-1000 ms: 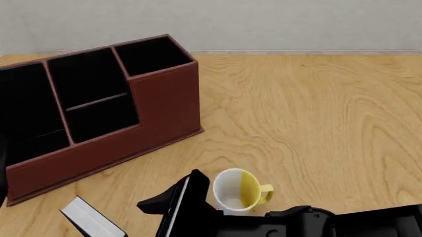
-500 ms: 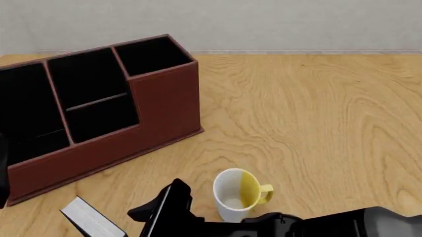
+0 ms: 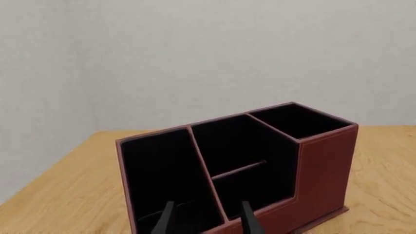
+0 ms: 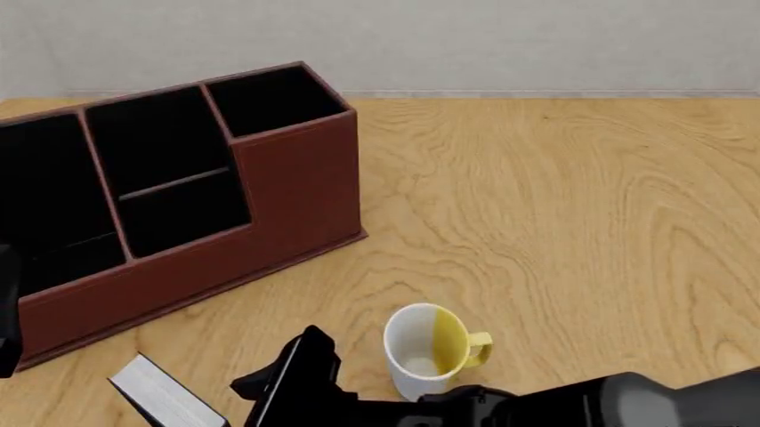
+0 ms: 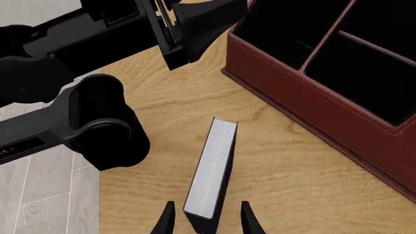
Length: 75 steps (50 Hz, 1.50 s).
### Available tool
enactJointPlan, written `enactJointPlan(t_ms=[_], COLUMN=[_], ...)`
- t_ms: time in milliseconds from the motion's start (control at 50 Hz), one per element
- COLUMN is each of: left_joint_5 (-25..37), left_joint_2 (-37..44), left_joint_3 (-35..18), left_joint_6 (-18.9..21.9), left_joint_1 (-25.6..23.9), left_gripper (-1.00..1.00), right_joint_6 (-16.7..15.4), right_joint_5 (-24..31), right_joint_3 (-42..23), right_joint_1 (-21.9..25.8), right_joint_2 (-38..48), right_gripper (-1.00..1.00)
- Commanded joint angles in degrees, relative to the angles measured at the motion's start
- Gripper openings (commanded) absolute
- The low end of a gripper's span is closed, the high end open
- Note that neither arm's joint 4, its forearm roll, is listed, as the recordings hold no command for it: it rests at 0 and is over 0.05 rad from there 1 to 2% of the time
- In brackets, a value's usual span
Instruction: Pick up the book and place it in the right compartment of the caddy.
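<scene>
**A:** Pale wall behind, and a wide wooden table [image 4: 570, 205] under everything. What stands on it?

**B:** Biggest is the caddy [image 4: 297, 187], far left, reddish-brown with a black inside. The right compartment [image 4: 270, 98] is its tall end bin, and nothing shows inside it. A white and yellow mug [image 4: 428, 351] stands near the front edge, right of the book.

**A:** And the book?

**B:** The book [image 5: 211, 175] sits on the table at the near left, in front of the caddy's low front wall and apart from it, with its white page edge turned up toward the right wrist camera. In the front view a long stretch of that page edge shows at the bottom left.

**A:** Where is the right gripper?

**B:** The right gripper [image 5: 204, 219] hangs over the near end of the book, jaws spread, one finger on each side of the page edge. I cannot tell whether the pads touch the covers. The left gripper [image 3: 204, 219] is spread too, gripping nothing, aimed at the caddy's left section.

**A:** So which step?

**B:** I judge it the approach to the grasp; the book is not yet lifted. Next calls for lowering over the covers, squeezing, then lifting and carrying it far and right to the end bin, clear of the mug.
</scene>
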Motion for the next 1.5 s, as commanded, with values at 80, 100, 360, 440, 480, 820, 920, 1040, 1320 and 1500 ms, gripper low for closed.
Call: enactJointPlan(t_ms=[80, 100, 360, 440, 480, 820, 920, 1040, 1320, 1500], left_joint_5=[0.01, -0.04, 0.02, -0.01, -0.02, -0.19, 0.04, 0.27, 0.46, 0.68], left_joint_2=[0.01, 0.01, 0.01, 0.01, 0.01, -0.01, -0.01, -0.02, 0.0, 0.0], left_joint_3=[0.15, 0.22, 0.15, 0.16, 0.16, -0.02, -0.36, -0.7, -0.9, -1.06], left_joint_6=[-0.08, 0.05, 0.13, 0.11, 0.09, 0.4, 0.39, 0.65, 1.01, 0.93], left_joint_1=[0.11, 0.04, -0.26, -0.28, -0.31, -0.83, -0.7, -0.87, -1.59, -1.69], left_gripper=[1.0, 1.0, 1.0, 1.0, 1.0, 1.0, 1.0, 1.0, 1.0, 1.0], right_joint_6=[0.1, 0.06, -0.96, -1.32, -1.53, -4.26, -4.58, -5.06, -5.65, -4.61], right_joint_5=[-0.69, -0.75, -0.38, 0.13, 0.35, 4.92, 6.57, 8.48, 13.94, 17.88], right_joint_3=[-0.32, -0.29, 0.26, 0.39, 0.54, 3.11, 3.42, 4.2, 4.57, 3.58], right_joint_1=[-0.2, -0.17, -1.07, -1.16, -1.27, -1.46, -0.75, -0.31, -0.06, 0.23], right_joint_2=[1.18, 1.14, -0.25, -1.22, -1.71, -10.55, -12.83, -16.15, -24.16, -29.05], right_gripper=[1.0, 1.0, -1.0, -1.0, -1.0, -1.0, -1.0, -1.0, -1.0, -1.0])
